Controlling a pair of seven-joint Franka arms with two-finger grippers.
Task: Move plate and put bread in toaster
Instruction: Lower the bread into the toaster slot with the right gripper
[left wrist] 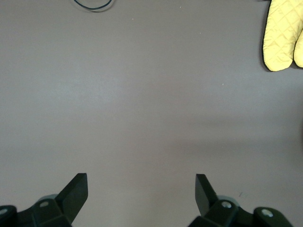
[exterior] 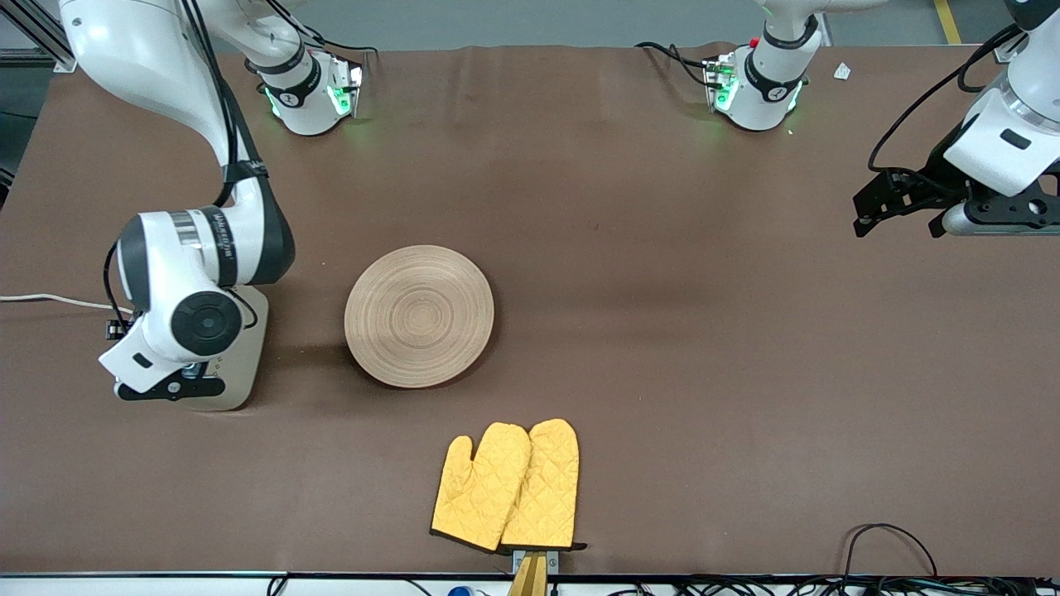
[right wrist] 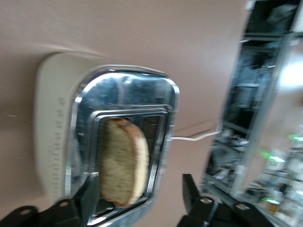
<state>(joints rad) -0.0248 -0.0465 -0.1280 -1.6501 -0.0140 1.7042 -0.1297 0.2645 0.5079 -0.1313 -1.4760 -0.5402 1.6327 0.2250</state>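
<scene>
Nearest the front cam: a pair of yellow oven mitts point(exterior: 507, 486) lying side by side at the table's point(exterior: 745, 348) near edge, about midway between the two arms' ends. They show at the edge of the left wrist view too.

Next up, farther from the cam than the mitts — the plate point(exterior: 419, 315), round, pale wood w/ ring grooves, flat on the brown cloth, nothing on it. It sits close to the mitts, toward the right arm's end.

Beside the plate, at the right arm's end, the toaster point(right wrist: 94, 137) — mostly hidden under the right arm in the front view, a white cord point(exterior: 50, 300) running off from it. The right wrist view looks down on its chrome top: the bread point(right wrist: 122, 161) stands tilted in one slot, most of the slice sticking up out of it. The right gripper point(right wrist: 137, 198) hangs right over the toaster, fingers point(right wrist: 191, 191) spread either side of the slice w/ a clear gap on one side — it has hold of nothing.

Left gripper point(left wrist: 140, 194) waits over bare cloth at the left arm's end, jaws wide apart, nothing btwn them.
</scene>
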